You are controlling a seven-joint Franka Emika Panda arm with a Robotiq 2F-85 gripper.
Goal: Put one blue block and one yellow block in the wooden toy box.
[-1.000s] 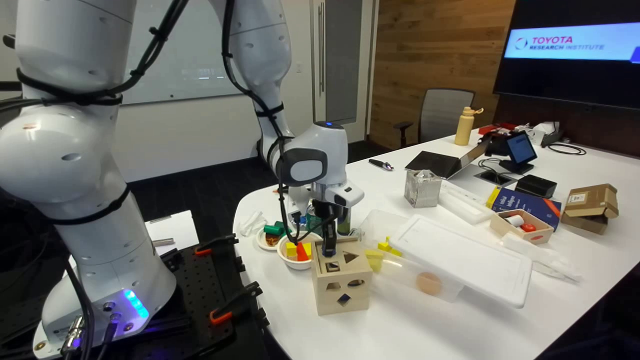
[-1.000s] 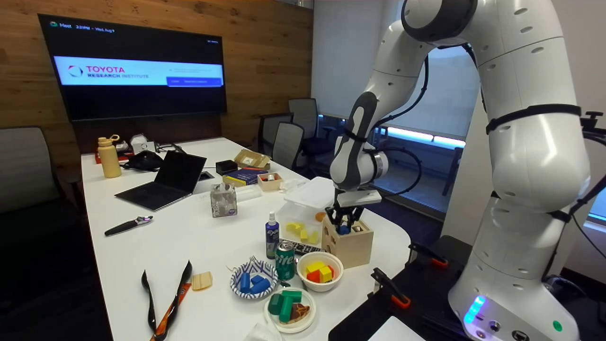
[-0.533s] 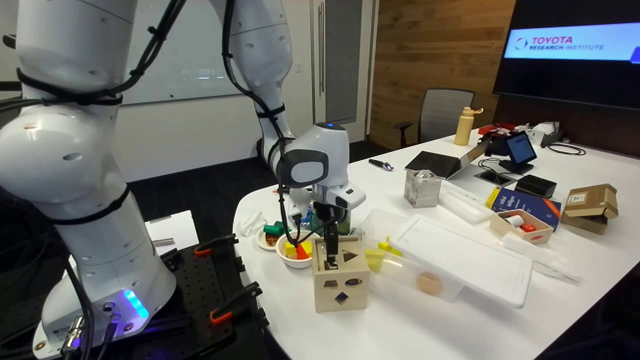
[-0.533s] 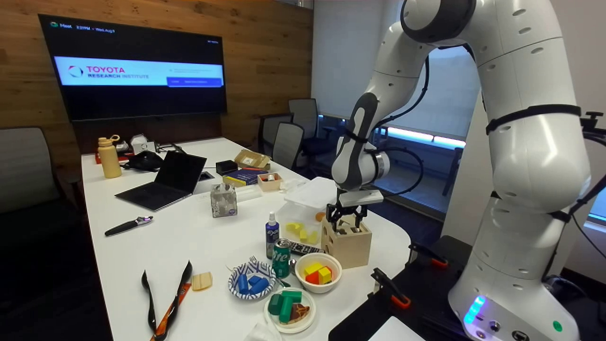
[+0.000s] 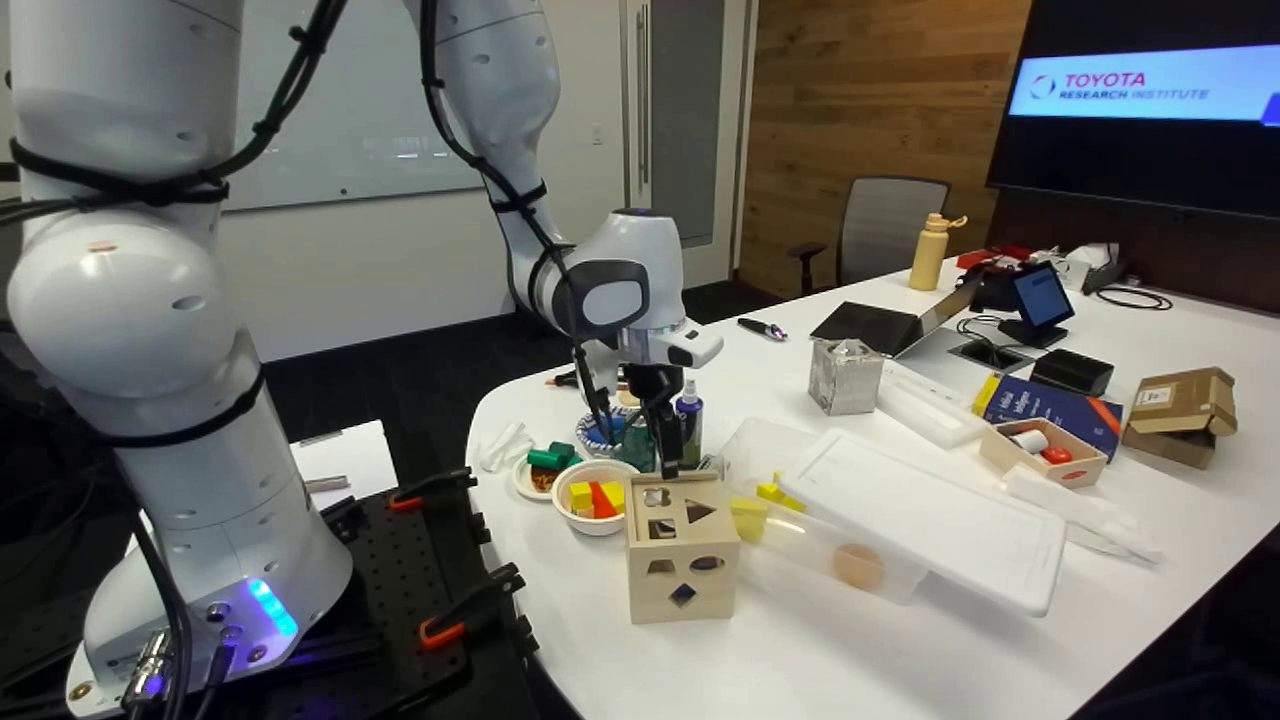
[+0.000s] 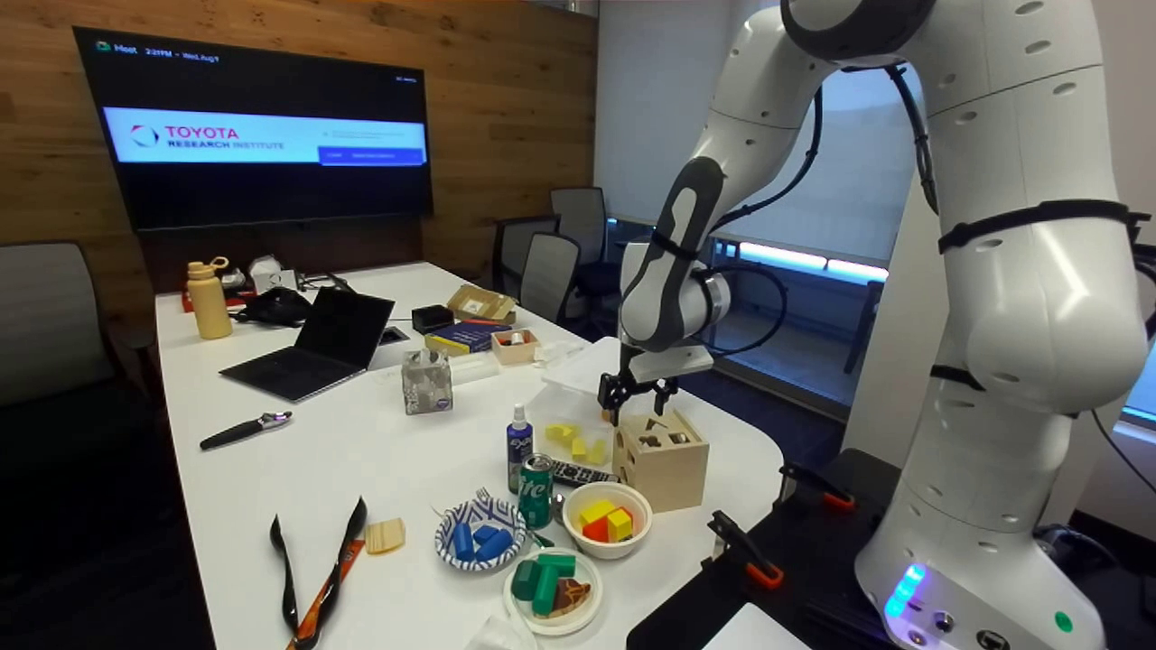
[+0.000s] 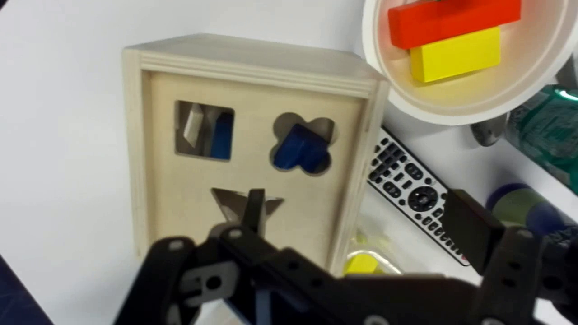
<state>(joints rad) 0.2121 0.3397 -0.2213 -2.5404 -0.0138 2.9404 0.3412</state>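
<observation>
The wooden toy box (image 5: 683, 590) stands upright on the table in both exterior views. In the wrist view, blue shows inside the toy box (image 7: 253, 135) through its clover-shaped hole, as a blue block (image 7: 299, 149), and through its square hole; whether that is one piece or two I cannot tell. My gripper (image 6: 638, 411) is open just above the box's top, partly past one edge, with nothing between its fingers (image 7: 255, 203). Yellow blocks (image 6: 620, 524) lie with red ones in a white bowl (image 6: 578, 533) beside the box. More blue blocks (image 6: 494, 546) lie in a patterned bowl (image 6: 444, 558).
A remote (image 7: 423, 198), a green can (image 6: 536, 496) and a spray bottle (image 6: 519, 447) stand or lie close to the box. A plate (image 6: 591, 623) holds green blocks. Beside the box is a clear container with yellow pieces (image 6: 578, 447) and a white lid (image 5: 930, 520).
My gripper, earlier shut on a blue block at the box's top, has opened and let it go. It has since risen from the box and moved toward the can and spray bottle.
</observation>
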